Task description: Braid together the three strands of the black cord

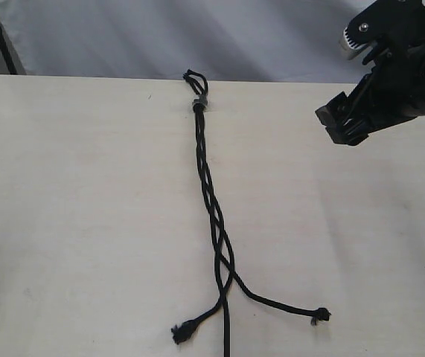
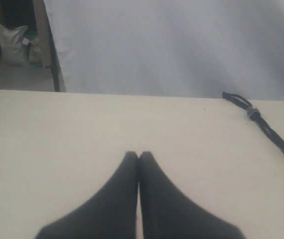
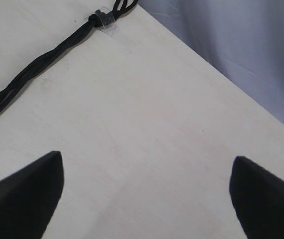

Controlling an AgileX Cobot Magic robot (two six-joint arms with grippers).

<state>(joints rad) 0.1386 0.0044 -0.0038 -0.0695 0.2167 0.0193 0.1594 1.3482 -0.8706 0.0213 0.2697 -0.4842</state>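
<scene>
Exterior view: black cord [image 1: 211,201], one item, laid on the tabletop [image 1: 63,223] roughly midway between its left and right edges, running from the far edge toward the near edge. Loop [image 1: 194,79] and greyish band [image 1: 199,103] sit right at the far edge. From the band onward the three strands [image 1: 223,256] are plaited for most of the length. Close to the near edge they part into loose tails: one frayed end [image 1: 182,332] to the left, another frayed end [image 1: 320,315] to the right, and the third tail running out of frame at the near edge. Judged status: braid largely made, only the short tails unworked, no tie-off visible. Right gripper [image 1: 344,123] hangs in the air over the far right part of the tabletop, well apart from the cord, carrying nothing. Left gripper not seen here. Left wrist view: left gripper [image 2: 138,155], fingertips pressed together with nothing between them, over bare tabletop. The loop end of the cord [image 2: 237,98] lies well apart from it, by the far edge. Right wrist view: right gripper [image 3: 146,158], jaws spread wide, empty, above bare tabletop near the far edge. The plaited cord [image 3: 37,64] and its band [image 3: 104,19] are near but untouched.
</scene>
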